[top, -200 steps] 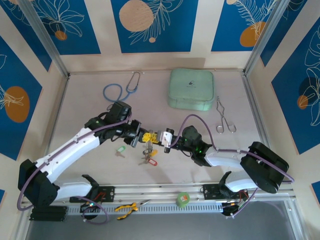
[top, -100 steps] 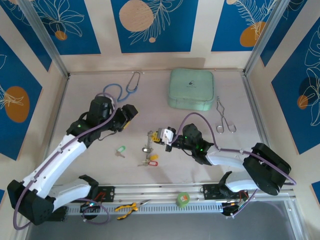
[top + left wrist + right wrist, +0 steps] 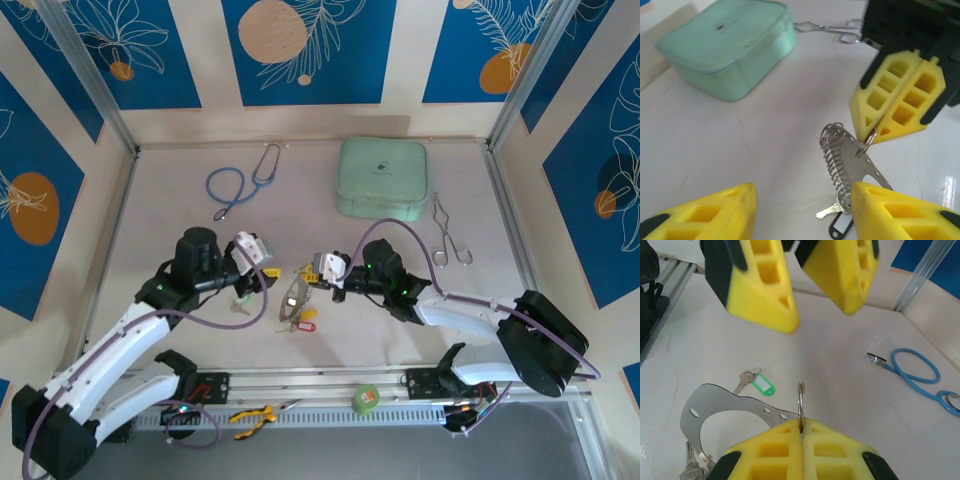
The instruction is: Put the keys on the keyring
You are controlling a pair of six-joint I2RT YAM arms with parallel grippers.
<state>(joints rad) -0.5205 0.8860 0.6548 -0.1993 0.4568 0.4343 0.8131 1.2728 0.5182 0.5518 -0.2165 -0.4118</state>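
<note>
Case [image 3: 382,178]: closed, contents hidden.
Left gripper [image 3: 800,200]: spread.
Right gripper [image 3: 801,426]: pinching keyring [image 3: 837,160].
Right wrist view: green-tagged key [image 3: 762,386], 11 o'clock from fingers.

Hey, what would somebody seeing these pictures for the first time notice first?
The right gripper is clamped shut on a small ring of the keyring at mid-table, with keys at the loop's other end. Directly facing it, the left gripper stands open. Farther back lie a mint-green case and, to its left, a blue stethoscope.
</note>
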